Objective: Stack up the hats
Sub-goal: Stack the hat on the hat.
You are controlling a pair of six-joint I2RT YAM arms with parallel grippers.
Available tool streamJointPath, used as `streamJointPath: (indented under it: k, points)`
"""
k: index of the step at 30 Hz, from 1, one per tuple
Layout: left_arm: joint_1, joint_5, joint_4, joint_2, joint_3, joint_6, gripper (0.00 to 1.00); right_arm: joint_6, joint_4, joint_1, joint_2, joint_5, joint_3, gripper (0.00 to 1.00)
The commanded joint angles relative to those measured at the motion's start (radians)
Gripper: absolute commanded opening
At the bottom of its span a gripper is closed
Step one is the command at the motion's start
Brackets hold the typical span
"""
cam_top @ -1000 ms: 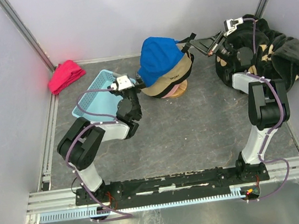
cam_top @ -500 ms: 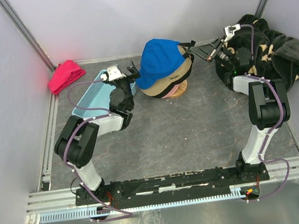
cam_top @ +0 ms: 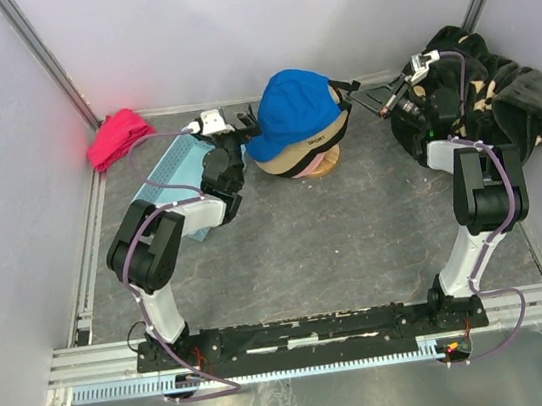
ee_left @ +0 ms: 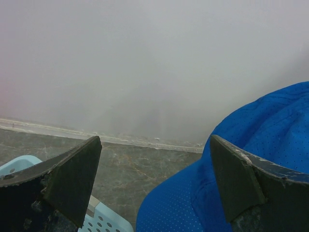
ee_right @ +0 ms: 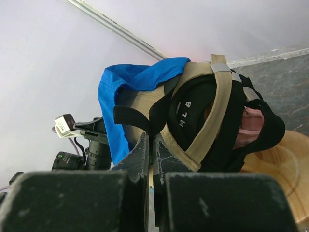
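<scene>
Several caps are sitting in one stack, the blue cap lying on top. The left gripper is hovering with fingers spread, the blue crown just beside its right finger. The right gripper is keeping its fingers pressed together, with the stack's back straps lying just ahead of its tips; whether they are pinching one is unclear.

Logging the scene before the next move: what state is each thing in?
left pincer: open, beside the blue cap
right pincer: shut, at the caps' back straps
blue cap: top of the stack
tan cap: under the blue cap
black cap: nested inside the tan cap
pink cap: innermost, mostly hidden
basket: partly under the left arm
red cloth: bunched, far corner
</scene>
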Motion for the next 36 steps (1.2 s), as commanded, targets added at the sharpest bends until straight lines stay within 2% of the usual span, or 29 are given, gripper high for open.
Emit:
streamJointPath:
  k: [1, 11, 20, 26, 32, 36]
  points:
    - [0.003, 0.054, 0.009, 0.013, 0.057, -0.051, 0.99, -0.044, -0.022, -0.013, -0.007, -0.013, -0.002, 0.02]
    - [0.003, 0.119, -0.012, 0.045, 0.077, -0.071, 0.99, -0.086, -0.139, -0.021, 0.023, 0.030, -0.001, 0.03]
    - [-0.003, 0.191, -0.017, 0.064, 0.089, -0.081, 1.00, -0.146, -0.275, -0.024, 0.025, 0.088, 0.009, 0.08]
    - [-0.021, 0.209, -0.001, 0.070, 0.065, -0.077, 1.00, -0.178, -0.372, -0.023, 0.026, 0.136, 0.042, 0.15]
    - [-0.038, 0.222, 0.010, 0.070, 0.048, -0.073, 0.99, -0.219, -0.483, -0.014, 0.034, 0.174, 0.104, 0.31]
    - [-0.048, 0.220, 0.014, 0.069, 0.042, -0.067, 0.99, -0.258, -0.549, -0.007, 0.024, 0.202, 0.138, 0.38]
